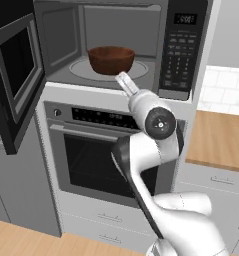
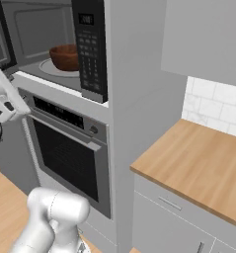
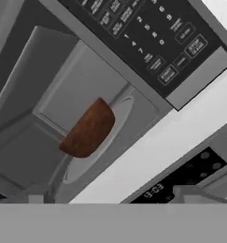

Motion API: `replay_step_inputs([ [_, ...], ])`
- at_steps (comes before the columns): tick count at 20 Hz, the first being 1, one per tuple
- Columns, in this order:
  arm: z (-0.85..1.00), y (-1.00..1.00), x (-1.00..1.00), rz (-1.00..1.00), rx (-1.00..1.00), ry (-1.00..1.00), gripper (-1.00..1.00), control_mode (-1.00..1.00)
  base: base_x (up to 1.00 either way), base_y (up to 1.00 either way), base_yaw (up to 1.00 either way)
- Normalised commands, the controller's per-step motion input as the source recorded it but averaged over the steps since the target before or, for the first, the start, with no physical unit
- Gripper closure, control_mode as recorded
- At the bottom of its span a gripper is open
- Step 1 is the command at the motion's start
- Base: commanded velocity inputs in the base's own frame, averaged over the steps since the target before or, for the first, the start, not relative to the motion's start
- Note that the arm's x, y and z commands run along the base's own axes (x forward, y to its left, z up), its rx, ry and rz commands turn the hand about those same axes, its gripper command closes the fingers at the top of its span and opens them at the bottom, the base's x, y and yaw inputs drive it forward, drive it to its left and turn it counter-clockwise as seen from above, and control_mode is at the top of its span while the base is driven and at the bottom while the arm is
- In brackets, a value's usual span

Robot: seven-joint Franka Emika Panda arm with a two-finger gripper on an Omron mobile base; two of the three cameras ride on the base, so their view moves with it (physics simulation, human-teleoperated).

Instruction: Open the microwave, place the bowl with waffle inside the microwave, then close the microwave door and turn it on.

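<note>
The black microwave (image 1: pixel 185 47) stands with its door (image 1: pixel 15 75) swung wide to the left, showing the grey cavity. The reddish-brown bowl (image 1: pixel 111 59) sits upright on the round glass turntable (image 1: pixel 80 70) inside; it is also seen in the right base view (image 2: pixel 65 57) and, rolled sideways, in the hand view (image 3: pixel 89 129). The waffle is hidden inside the bowl. My gripper (image 1: pixel 122 77) is just in front of the cavity's lower edge, below the bowl and apart from it. Its fingers can be made out. The keypad (image 3: pixel 153 45) is at the top of the hand view.
A steel-trimmed oven (image 1: pixel 96 160) with a horizontal handle sits directly under the microwave, behind my arm. A wooden counter (image 2: pixel 198 168) with a white tile backsplash (image 2: pixel 216 106) lies to the right. The open door juts out on the left.
</note>
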Motion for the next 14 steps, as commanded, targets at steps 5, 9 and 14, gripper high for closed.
replay_step_inputs([
  [5, -0.82, -0.08, -0.38, -0.31, -0.26, 0.04, -1.0, -1.0, 0.0, 0.0, 0.0],
  [9, -0.42, -0.34, -0.12, -0.23, -0.07, -0.08, -1.0, -1.0, 0.0, 0.0, 0.0],
  [14, -0.42, 0.02, 0.0, -0.18, -0.2, -0.21, -1.0, -1.0, 0.0, 0.0, 0.0],
])
